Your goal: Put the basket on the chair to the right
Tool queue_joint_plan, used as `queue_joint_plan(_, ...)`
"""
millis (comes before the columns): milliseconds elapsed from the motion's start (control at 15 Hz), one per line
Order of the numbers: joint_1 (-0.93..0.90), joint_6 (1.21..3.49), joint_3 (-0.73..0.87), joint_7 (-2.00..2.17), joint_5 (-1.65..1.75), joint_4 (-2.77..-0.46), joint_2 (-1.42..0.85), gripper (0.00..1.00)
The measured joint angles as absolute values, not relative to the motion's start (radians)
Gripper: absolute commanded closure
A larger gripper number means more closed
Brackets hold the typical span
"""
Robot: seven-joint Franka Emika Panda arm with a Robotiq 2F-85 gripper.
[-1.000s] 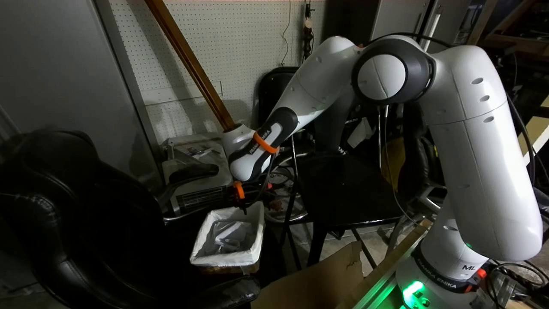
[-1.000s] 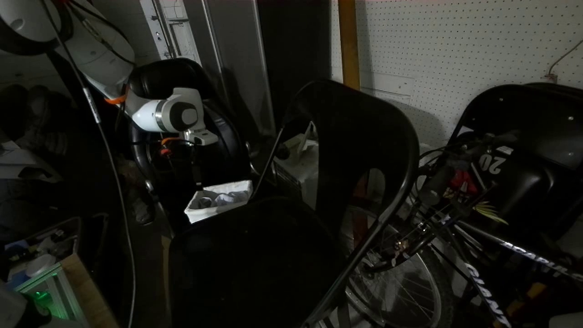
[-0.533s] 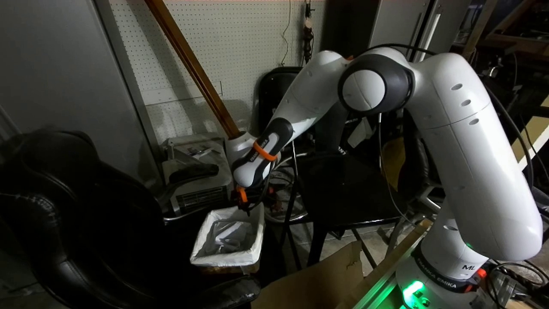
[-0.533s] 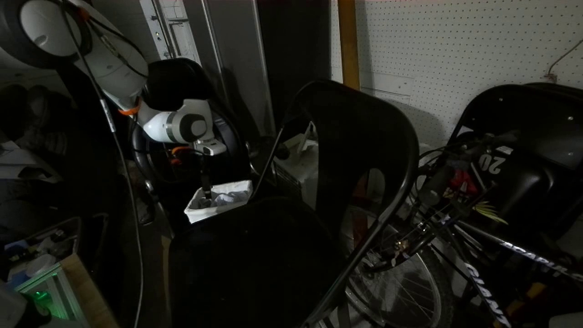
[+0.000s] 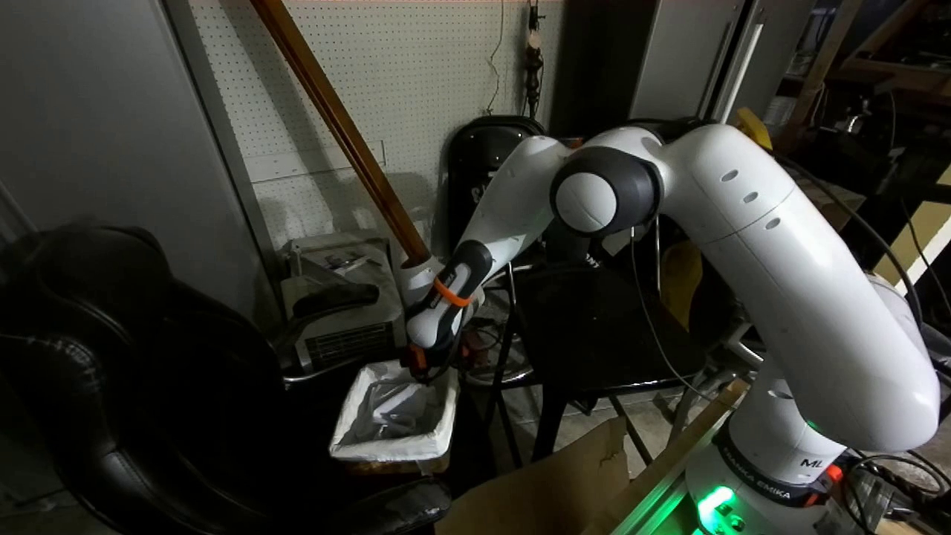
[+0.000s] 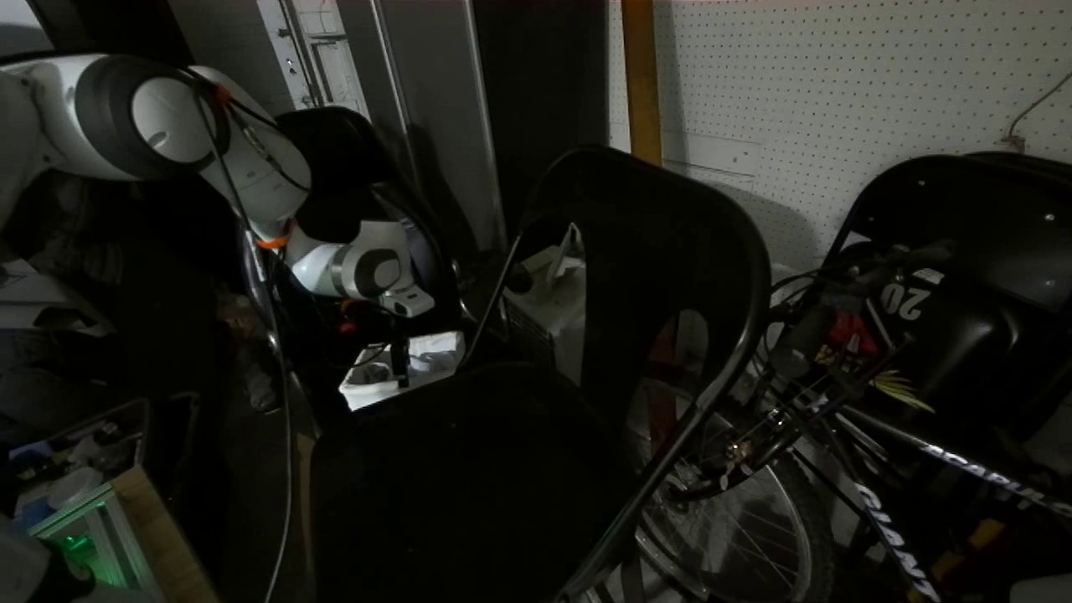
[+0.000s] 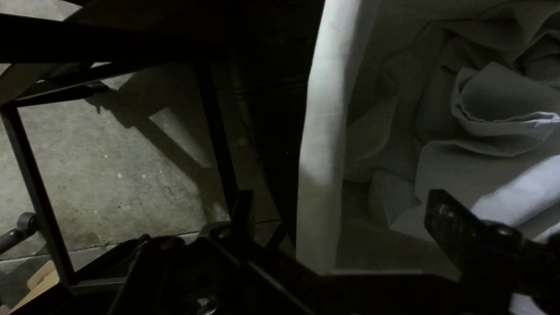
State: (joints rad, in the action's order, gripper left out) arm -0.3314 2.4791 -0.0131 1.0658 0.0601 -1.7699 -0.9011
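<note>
The basket (image 5: 392,450) is white, rectangular and lined with pale cloth. It stands upright on the seat of a black padded armchair, and it also shows in an exterior view (image 6: 377,394). In the wrist view its rim (image 7: 321,144) runs between the two spread fingers. My gripper (image 7: 340,197) is open: one finger (image 7: 243,214) is outside the rim, the other (image 7: 450,223) over the inside. Whether they touch the basket I cannot tell. The black chair with a flat seat (image 5: 602,327) stands to the right of the basket; its seat (image 6: 469,486) also shows in an exterior view.
The padded armchair (image 5: 186,386) has armrests beside the basket. A grey heater-like box (image 5: 345,297) is behind it. A bicycle (image 6: 754,494) stands by the chair's backrest (image 6: 670,243). Cardboard (image 5: 550,483) lies in front, and a wooden beam (image 5: 342,134) leans behind.
My arm has come down and forward. The gripper has lowered from above the basket to its rim, moving right in an exterior view. The basket and the chair have not moved.
</note>
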Motion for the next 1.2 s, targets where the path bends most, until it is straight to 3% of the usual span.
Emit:
queue_joint_plan(667,-0.298,2.483,0.036,1.050,0.015,-1.681,-0.984,0.00)
queue_joint_plan(733,-0.290,2.483,0.035,1.043,0.007,-1.677,-0.992,0.25)
queue_joint_plan(867,-0.278,2.483,0.032,1.030,-0.009,-1.665,-1.015,0.34)
queue_joint_plan(1200,-0.263,2.483,0.026,1.018,-0.043,-1.629,-1.063,0.69)
